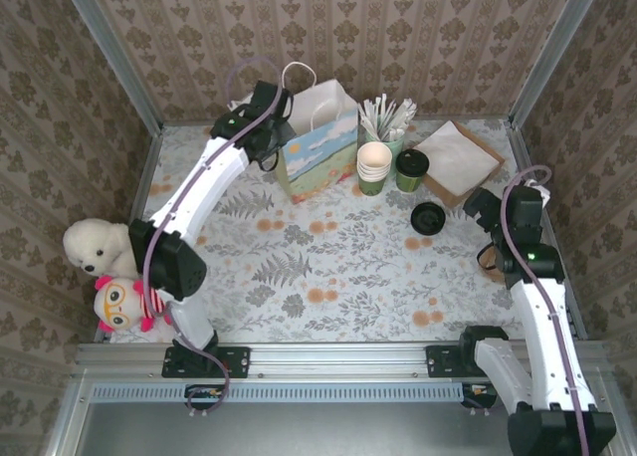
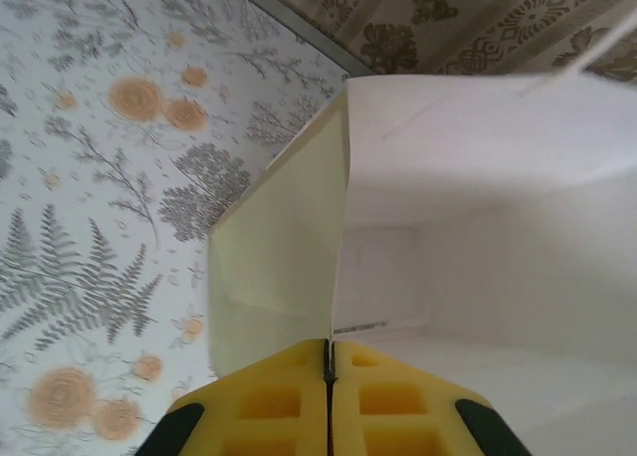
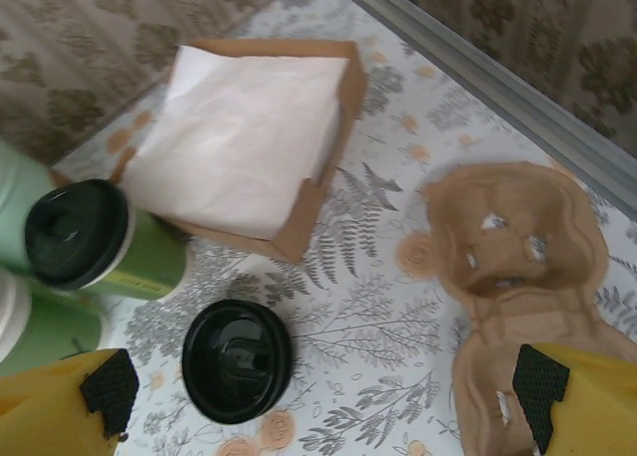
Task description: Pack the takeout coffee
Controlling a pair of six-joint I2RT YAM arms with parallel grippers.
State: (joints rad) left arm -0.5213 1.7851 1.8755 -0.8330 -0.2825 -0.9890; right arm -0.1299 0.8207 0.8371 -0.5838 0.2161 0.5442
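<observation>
Yellow foam pads of the left gripper [image 2: 328, 348] are pinched shut on the rim of a white paper bag with a painted landscape front [image 1: 317, 142], which stands at eleven o'clock on the floral table [image 1: 328, 277]. At the bag's three o'clock rises a stack of lidless green cups [image 1: 374, 167]. Just beside the stack, the takeout coffee, a small green paper cup with a round black plastic lid [image 1: 411, 168], stands upright. A loose black lid [image 1: 428, 217] lies at the coffee's five o'clock. The right gripper [image 3: 324, 394] hovers near, jaws wide and empty. Gripping the bag to pull it forward and left seems the step in hand; next, the right arm should go down to the brown cup carrier at the right edge.
</observation>
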